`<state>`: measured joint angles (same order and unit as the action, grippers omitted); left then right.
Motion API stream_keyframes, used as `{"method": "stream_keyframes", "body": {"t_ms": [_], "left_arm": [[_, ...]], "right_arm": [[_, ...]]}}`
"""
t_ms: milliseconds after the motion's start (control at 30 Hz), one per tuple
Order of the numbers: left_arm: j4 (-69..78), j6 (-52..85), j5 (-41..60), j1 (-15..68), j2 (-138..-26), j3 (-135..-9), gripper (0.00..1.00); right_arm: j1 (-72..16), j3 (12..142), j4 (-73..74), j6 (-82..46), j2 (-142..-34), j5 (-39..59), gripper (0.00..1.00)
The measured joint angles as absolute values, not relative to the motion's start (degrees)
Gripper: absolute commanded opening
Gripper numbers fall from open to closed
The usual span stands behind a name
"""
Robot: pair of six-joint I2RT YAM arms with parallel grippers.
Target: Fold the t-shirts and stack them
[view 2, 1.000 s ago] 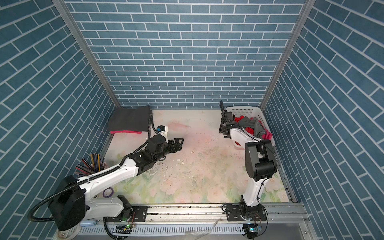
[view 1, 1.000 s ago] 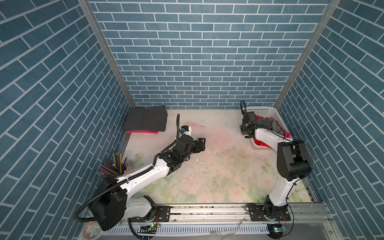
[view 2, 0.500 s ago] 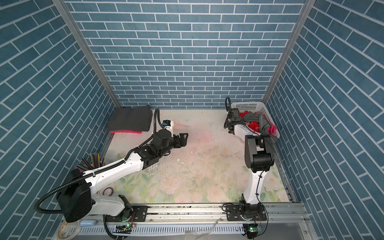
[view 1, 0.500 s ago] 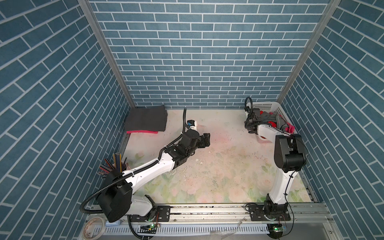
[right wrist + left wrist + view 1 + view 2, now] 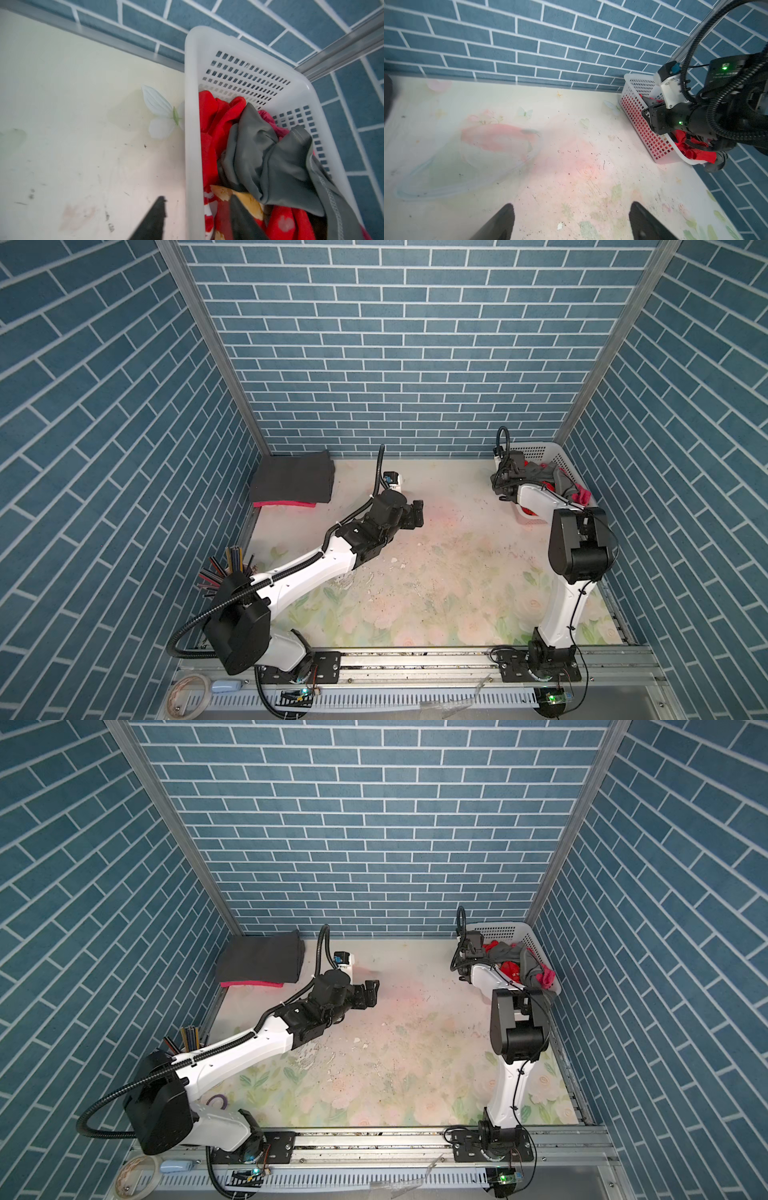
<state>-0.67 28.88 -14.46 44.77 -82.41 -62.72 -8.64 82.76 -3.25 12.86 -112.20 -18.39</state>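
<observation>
A white basket (image 5: 536, 448) (image 5: 498, 926) (image 5: 633, 99) stands in the back right corner. It holds crumpled t-shirts: a red one (image 5: 216, 124), a grey one (image 5: 270, 162) and a pink one (image 5: 582, 495). My right gripper (image 5: 197, 198) (image 5: 503, 487) is open astride the basket's left rim (image 5: 191, 124), one finger outside over the table, the other inside above the red cloth. A folded charcoal t-shirt (image 5: 293, 481) (image 5: 259, 961) lies on a folded pink one (image 5: 284, 504) at the back left. My left gripper (image 5: 572, 207) (image 5: 415, 512) (image 5: 372, 992) hangs open and empty over mid-table.
A holder of pencils (image 5: 230, 568) stands at the left edge near the front. A tape roll (image 5: 189, 693) lies beyond the front rail (image 5: 415, 659). Blue brick walls close in the back and both sides. The floral mat (image 5: 436, 572) is scuffed and flaking.
My right jaws have opened at the basket's rim, and that arm has reached further back. My left gripper has moved to the right and slightly towards the back wall.
</observation>
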Motion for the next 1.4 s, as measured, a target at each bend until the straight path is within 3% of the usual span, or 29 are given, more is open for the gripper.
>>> {"method": "stream_keyframes", "body": {"t_ms": [133,267,467,733,1033,1400], "left_arm": [[-0.3,24.7,-19.6,46.9,-83.0,-66.3,0.88],[1.6,19.0,-24.0,51.2,-87.7,-71.2,0.88],[2.4,8.8,-27.1,58.0,-98.6,-81.3,0.88],[0.5,0.6,-30.0,63.1,-107.2,-90.0,0.88],[-2.6,1.3,-29.8,62.9,-108.8,-91.7,0.88],[-3.7,2.2,-29.6,62.9,-109.1,-91.7,0.88]], "right_arm": [[-7.6,80.5,-3.6,6.0,-103.0,-15.6,0.88],[-1.9,81.0,-4.5,-1.6,-96.8,-16.4,0.88],[9.1,80.5,-8.7,-9.4,-99.3,-19.5,0.84],[15.2,79.0,-10.9,-12.6,-106.5,-13.8,0.70],[15.8,80.9,-11.7,-13.4,-109.6,-9.4,0.28],[15.3,82.7,-12.0,-13.3,-109.4,-6.3,0.49]]}}
